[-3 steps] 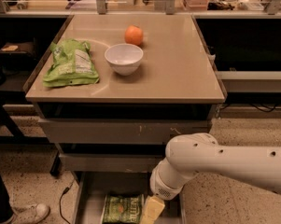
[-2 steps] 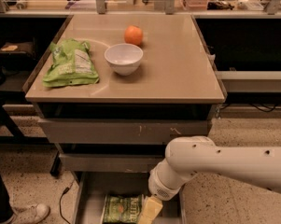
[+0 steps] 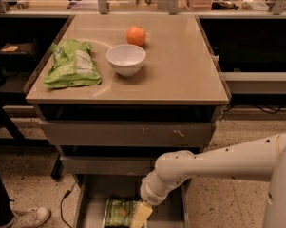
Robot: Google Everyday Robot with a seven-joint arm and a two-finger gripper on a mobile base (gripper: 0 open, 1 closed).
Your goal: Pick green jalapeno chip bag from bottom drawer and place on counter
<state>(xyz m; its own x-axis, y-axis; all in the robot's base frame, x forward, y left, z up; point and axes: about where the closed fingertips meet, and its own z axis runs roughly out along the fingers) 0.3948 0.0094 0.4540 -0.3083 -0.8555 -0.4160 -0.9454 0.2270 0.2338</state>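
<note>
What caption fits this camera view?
Robot gripper at chip bag in open bottom drawer; counter holds bowl, orange, lime bag.

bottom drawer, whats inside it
The chip bag lies on the grey floor of the bottom drawer. The gripper hangs at the bag's right edge, hiding that side; the bag's lower part is out of frame.

One chip bag (image 3: 72, 64) (image 3: 118, 213), one bowl (image 3: 126, 58), one orange (image 3: 136, 35) on counter; one chip bag, one gripper (image 3: 140, 215) in bottom drawer (image 3: 92, 198).

I see a smooth beige worktop (image 3: 180, 65) with a soft sheen, matt scuffed grey metal drawers (image 3: 128, 134), and a crinkly chip bag (image 3: 118, 213) on the plain metal floor of the bottom drawer (image 3: 92, 198). My gripper (image 3: 141, 216), which looks like smooth pale plastic, sits over that bag.
</note>
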